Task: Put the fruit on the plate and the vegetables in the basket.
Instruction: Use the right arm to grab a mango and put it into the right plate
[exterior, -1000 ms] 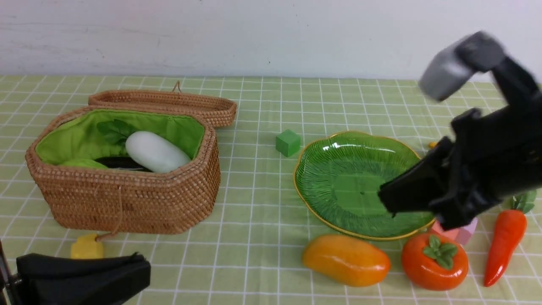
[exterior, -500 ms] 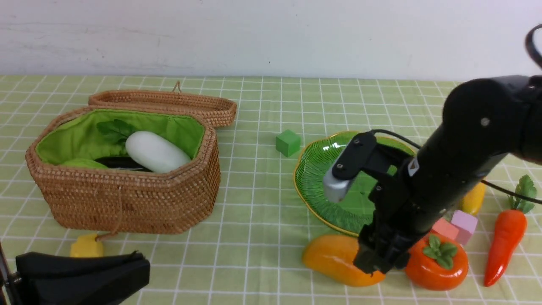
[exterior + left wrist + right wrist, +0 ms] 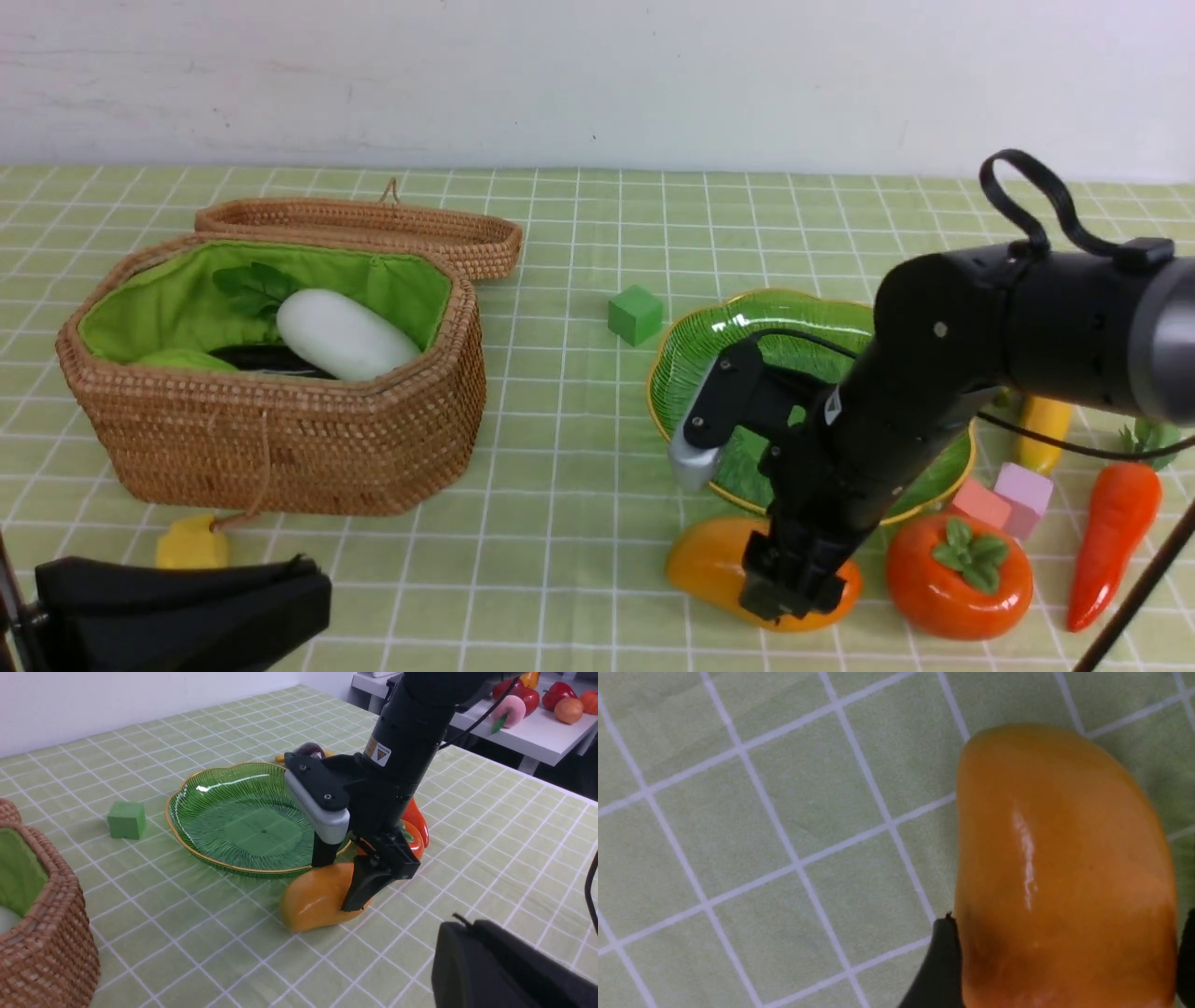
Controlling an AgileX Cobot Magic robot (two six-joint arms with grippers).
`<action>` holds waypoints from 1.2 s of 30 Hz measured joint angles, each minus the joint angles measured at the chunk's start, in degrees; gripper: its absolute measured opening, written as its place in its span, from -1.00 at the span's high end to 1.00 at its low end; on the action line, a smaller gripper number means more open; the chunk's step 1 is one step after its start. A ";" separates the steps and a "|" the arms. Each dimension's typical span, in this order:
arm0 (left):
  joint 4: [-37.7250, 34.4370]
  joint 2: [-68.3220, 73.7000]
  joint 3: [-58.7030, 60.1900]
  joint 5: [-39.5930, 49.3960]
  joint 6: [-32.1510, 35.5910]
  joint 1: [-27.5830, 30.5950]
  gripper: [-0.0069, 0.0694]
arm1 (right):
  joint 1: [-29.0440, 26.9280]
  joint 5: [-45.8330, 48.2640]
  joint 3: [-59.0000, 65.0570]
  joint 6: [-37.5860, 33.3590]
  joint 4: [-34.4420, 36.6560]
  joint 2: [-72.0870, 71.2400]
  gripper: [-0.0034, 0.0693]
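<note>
Toward the left side of the table [image 3: 579, 243] sat the basket [image 3: 280, 448], lid back, with the radish [image 3: 341, 334], eggplant [image 3: 266, 359] and gourd [image 3: 182, 359] inside. Right of centre lay the plate [image 3: 691, 364]. Right gripper [image 3: 789, 593] was down at the near edge just in front of the plate, jaws spread wide astride the mango [image 3: 709, 565], which lay on the cloth. Persimmon [image 3: 959, 574] sat beside the mango, toward the right edge. Carrot [image 3: 1111, 532] lay near the right edge, the banana [image 3: 1041, 429] behind it, and the mangosteen [image 3: 310, 749] beyond the plate. Left gripper [image 3: 187, 607] rested at the near left corner, jaws closed and holding nothing.
</note>
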 joint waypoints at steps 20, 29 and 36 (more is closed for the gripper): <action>0.20 0.00 0.00 1.48 0.00 0.00 0.85 | 5.75 -1.70 -0.63 13.57 -5.78 3.70 -0.75; 0.25 0.00 0.00 1.48 0.00 0.00 0.85 | 5.80 -1.42 -0.69 13.77 -4.32 6.97 -0.68; 0.25 0.00 0.00 1.48 0.00 0.00 0.85 | 5.80 4.23 -2.05 14.04 -2.09 6.92 -0.64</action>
